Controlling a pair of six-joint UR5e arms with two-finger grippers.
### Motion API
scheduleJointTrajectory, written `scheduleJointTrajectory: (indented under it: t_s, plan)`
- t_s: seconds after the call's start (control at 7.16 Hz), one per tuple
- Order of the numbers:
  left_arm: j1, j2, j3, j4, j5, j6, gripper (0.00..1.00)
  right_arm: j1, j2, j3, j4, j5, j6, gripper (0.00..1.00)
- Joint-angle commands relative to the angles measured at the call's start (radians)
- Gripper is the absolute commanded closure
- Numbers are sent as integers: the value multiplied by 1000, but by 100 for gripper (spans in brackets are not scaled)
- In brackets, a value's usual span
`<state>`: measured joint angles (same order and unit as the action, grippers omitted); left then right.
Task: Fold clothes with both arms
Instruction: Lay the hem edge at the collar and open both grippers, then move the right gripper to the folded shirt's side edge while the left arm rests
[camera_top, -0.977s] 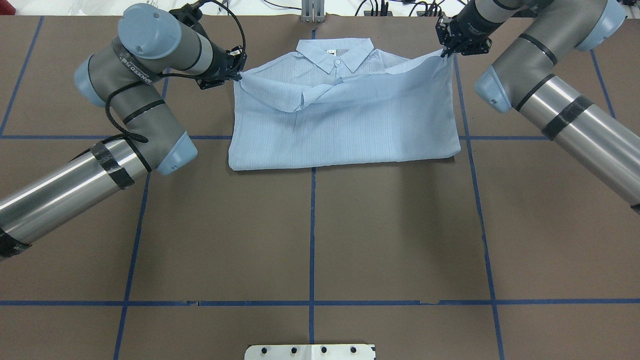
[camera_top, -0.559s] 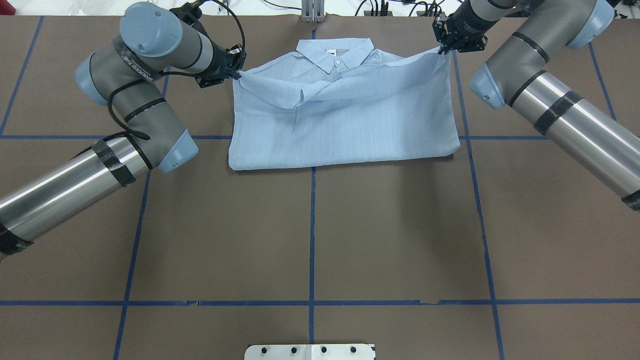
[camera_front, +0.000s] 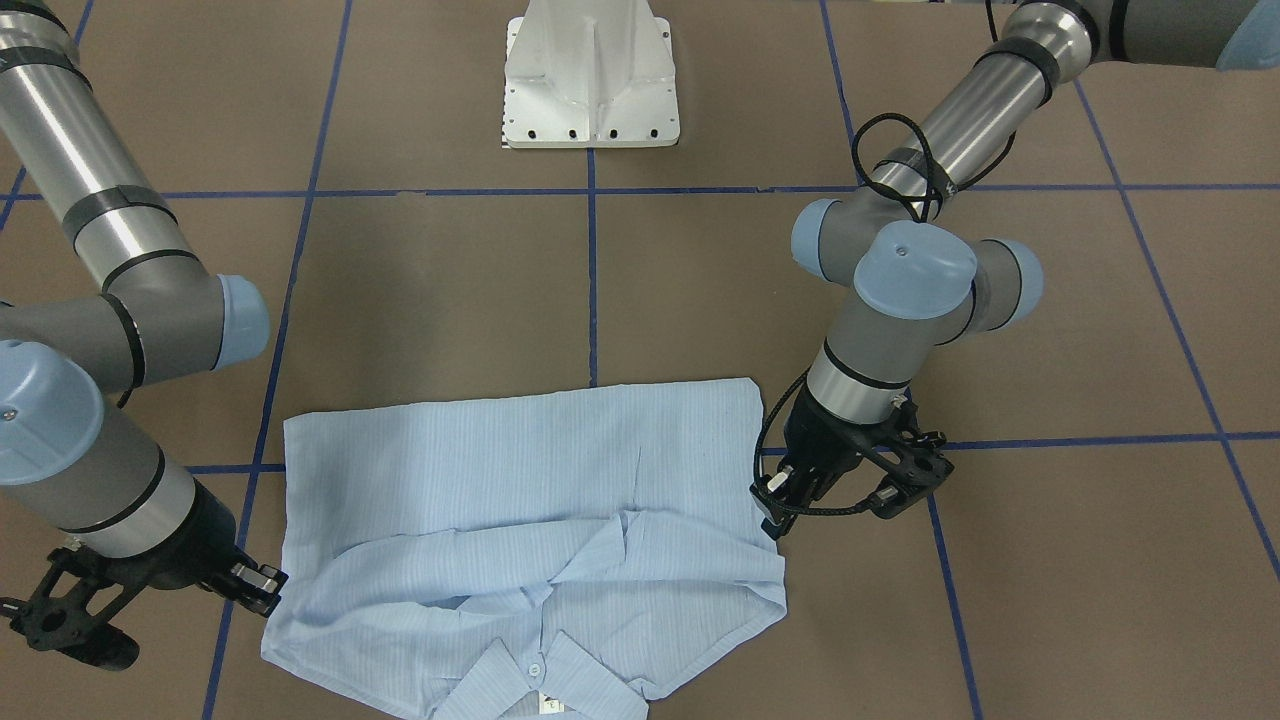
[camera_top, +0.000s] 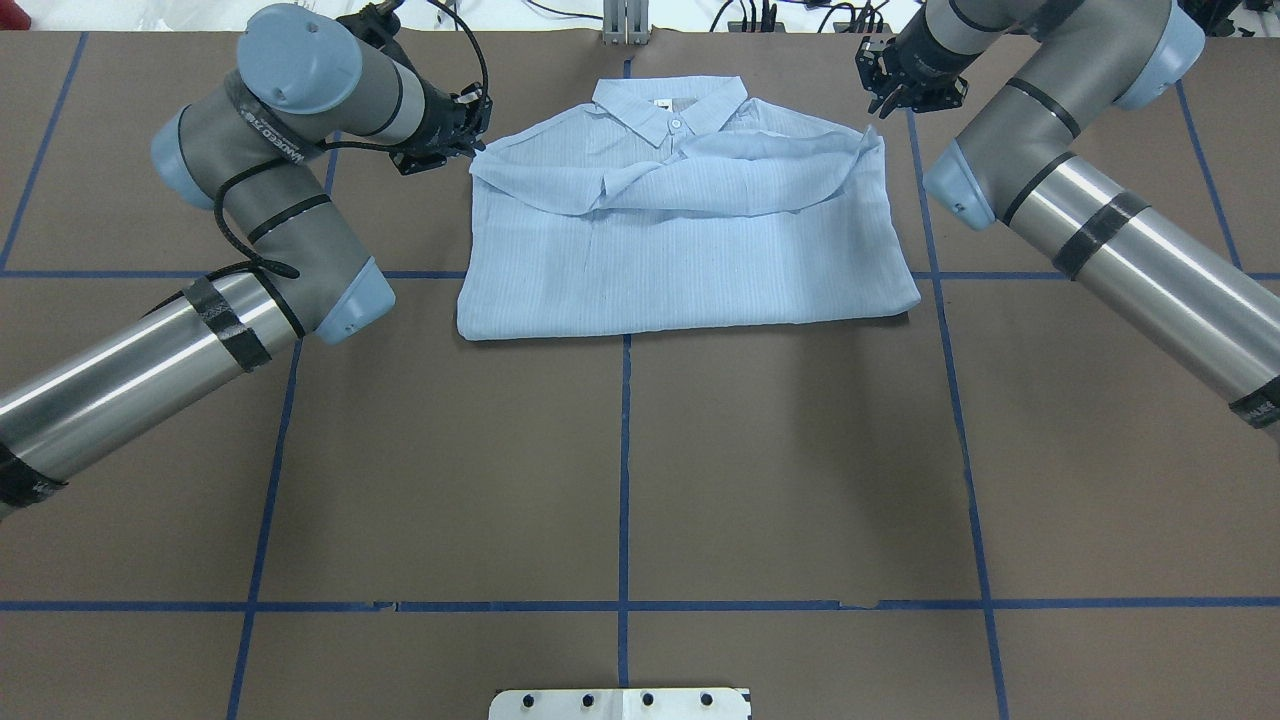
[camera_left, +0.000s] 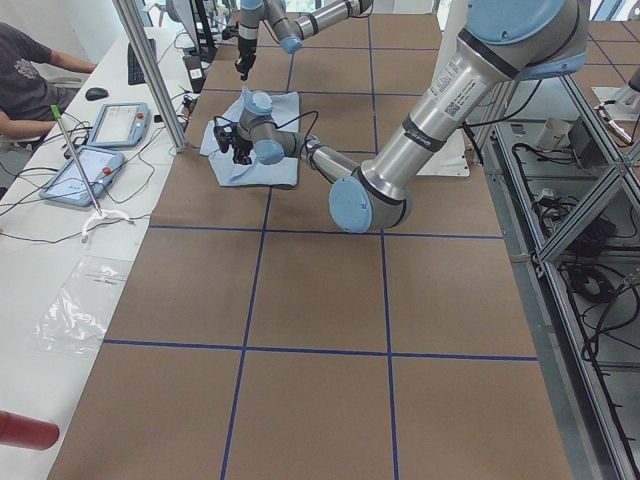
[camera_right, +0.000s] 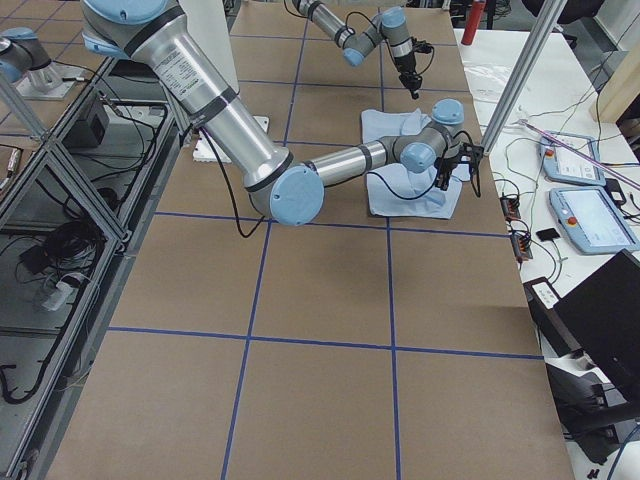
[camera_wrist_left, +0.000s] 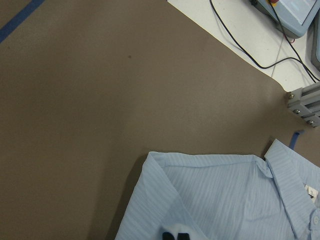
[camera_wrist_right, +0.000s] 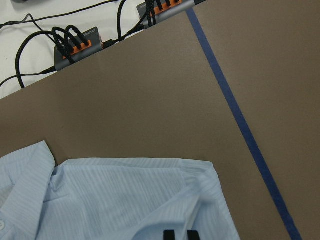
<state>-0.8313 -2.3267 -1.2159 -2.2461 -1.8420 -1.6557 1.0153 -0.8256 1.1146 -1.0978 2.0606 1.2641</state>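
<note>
Brown table (camera_top: 800, 450): right hand (camera_top: 884, 103) has released the shirt (camera_top: 690, 250).

Left arm (camera_top: 290, 230) and right arm (camera_top: 1130, 270): polished silver tubes, grey joints, pale blue end caps; black tape bands ring both; a black cable loops along the left.

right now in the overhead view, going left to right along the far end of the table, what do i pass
left gripper → shirt → right gripper
</note>
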Motion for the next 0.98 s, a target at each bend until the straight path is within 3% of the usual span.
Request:
scheduleJointTrajectory:
  t_s: [0.0,0.28,0.84]
  plan:
    - [-8,1,1,-6,1,1,0,-15,-3,-1,7,-39,-14,0]
    - [-15,3,-2,-1,1,1,0,-23,-48,29,51,-37,-14,0]
    - [-14,1,-10,5,0,-7,0,-150,-359,380,64,-31,3,0]
